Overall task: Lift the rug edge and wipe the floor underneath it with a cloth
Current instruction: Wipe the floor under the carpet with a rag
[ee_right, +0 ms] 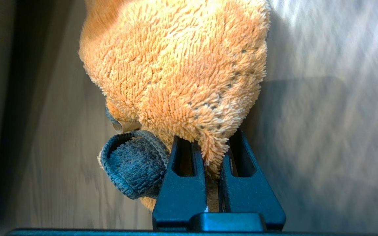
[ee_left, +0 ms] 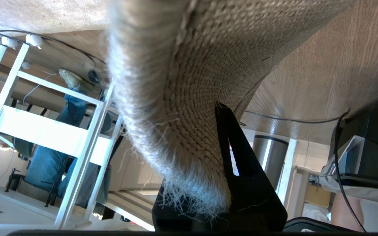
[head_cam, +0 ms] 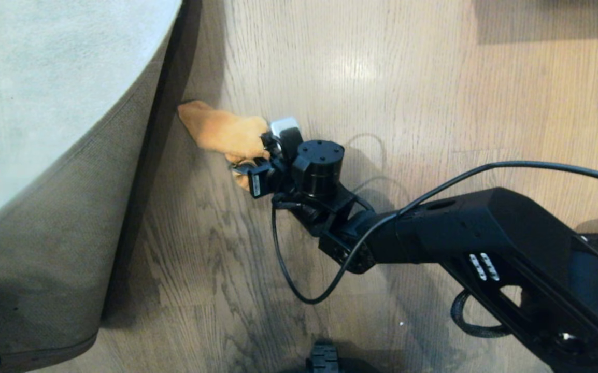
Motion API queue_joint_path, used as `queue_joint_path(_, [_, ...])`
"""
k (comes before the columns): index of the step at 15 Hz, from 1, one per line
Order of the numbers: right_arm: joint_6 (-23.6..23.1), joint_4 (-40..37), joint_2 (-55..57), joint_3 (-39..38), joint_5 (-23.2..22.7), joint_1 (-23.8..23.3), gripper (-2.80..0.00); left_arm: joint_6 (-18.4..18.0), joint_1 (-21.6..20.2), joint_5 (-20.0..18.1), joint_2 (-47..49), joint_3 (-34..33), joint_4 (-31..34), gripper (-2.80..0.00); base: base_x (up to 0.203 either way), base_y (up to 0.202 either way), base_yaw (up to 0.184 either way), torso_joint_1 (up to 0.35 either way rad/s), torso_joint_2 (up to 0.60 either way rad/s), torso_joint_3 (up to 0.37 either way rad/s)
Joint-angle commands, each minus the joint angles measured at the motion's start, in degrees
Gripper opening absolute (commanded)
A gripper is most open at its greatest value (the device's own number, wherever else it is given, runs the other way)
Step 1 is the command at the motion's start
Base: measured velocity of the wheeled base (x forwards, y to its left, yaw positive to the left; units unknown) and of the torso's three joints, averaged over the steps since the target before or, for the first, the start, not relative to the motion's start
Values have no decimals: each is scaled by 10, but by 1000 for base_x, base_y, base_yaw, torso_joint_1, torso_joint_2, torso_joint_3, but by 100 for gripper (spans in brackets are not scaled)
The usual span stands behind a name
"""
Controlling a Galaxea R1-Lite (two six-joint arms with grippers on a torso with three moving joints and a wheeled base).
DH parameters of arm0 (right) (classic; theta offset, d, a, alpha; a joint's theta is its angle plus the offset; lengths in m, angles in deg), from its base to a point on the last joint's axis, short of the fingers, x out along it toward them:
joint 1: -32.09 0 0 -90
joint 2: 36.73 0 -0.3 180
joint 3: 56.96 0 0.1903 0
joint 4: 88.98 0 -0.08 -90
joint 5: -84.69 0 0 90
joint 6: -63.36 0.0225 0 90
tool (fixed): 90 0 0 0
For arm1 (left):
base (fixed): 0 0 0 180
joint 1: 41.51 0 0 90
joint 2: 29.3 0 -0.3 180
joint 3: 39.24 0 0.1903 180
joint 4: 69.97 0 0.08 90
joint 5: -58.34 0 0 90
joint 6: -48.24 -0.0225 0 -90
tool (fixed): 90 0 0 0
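The rug edge (head_cam: 123, 171) is raised off the floor (head_cam: 382, 77) at the left, its tan woven underside (head_cam: 45, 248) facing me. In the left wrist view my left gripper (ee_left: 208, 196) is shut on the rug edge (ee_left: 182, 114), with fringe hanging over its black fingers (ee_left: 244, 170). The orange fuzzy cloth (head_cam: 221, 132) lies pressed on the floor just beside the lifted rug. My right gripper (head_cam: 250, 163) is shut on the cloth's near end. Seen from the right wrist, the cloth (ee_right: 176, 65) bulges past the gripper (ee_right: 212, 154), and a dark trimmed corner (ee_right: 133, 170) curls beside it.
A black cable (head_cam: 299, 269) loops from the right arm over the floor. Part of my base (head_cam: 322, 360) shows at the bottom. The left wrist view shows a white frame (ee_left: 45, 131), a person's legs in jeans (ee_left: 74, 108) and a metal bin (ee_left: 269, 154).
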Motion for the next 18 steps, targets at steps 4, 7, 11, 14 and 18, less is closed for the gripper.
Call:
queue_joint_path(4, [0,61,-16,-148,-4,61,-280,-2,0,0,3,0,1,-280,0,0,0,0,0,0])
queue_joint_path(7, [-1,101,-17,-202,-4,105,-280,-2,1,0,5,-2,1,-280,0,0,0,0,0,0])
queue_joint_path(11, [-2,100,-12,-202,-4,142,-280,-2,1,0,5,-4,1,-280,0,0,0,0,0,0])
queue_joint_path(14, [-1,100,-9,-199,-4,139,-280,-2,1,0,8,-4,1,-280,0,0,0,0,0,0])
queue_joint_path(18, [-1,97,21,-142,-4,123,-280,-2,1,1,8,-8,1,-280,0,0,0,0,0,0])
